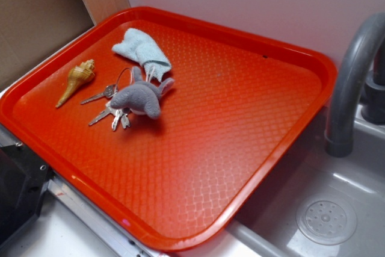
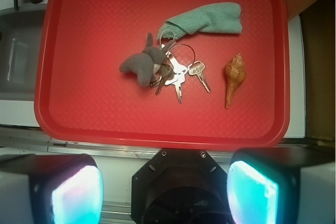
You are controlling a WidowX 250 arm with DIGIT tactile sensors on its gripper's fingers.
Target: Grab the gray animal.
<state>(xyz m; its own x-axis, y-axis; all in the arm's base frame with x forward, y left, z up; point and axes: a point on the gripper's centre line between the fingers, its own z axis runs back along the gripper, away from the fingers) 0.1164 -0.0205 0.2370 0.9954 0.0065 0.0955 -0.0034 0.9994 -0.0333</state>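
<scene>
Large red plastic tray (image 1: pixel 240 148) with textured diamond-pattern floor and raised rim sat on the counter, one corner overhanging a gray sink basin (image 1: pixel 337 197). A gray curved faucet pipe (image 1: pixel 349 82) rose beside the tray's right edge in the exterior view.

Gripper (image 2: pixel 165 190) seen only in the wrist view: two boxy black fingers with pale glowing pads (image 2: pixel 77 195) at the bottom of the frame, set wide apart, nothing between them. It sat well above and clear of the tray, over its near rim.

Pale blue-white terry cloth (image 1: pixel 141 49) lay crumpled toward the tray's back-left area, one end touching the gray toy.

Small gray plush dolphin-like animal (image 1: pixel 141 97) lay on the tray floor left of centre, between cloth and tray middle, resting partly on top of a bunch of metal keys on a ring (image 1: pixel 111 109). Tail end pointed toward the cloth. Not held or touched by the gripper.

Tan spiral seashell (image 1: pixel 76 80) lay near the tray's left rim, just beside the keys but apart from the plush.
</scene>
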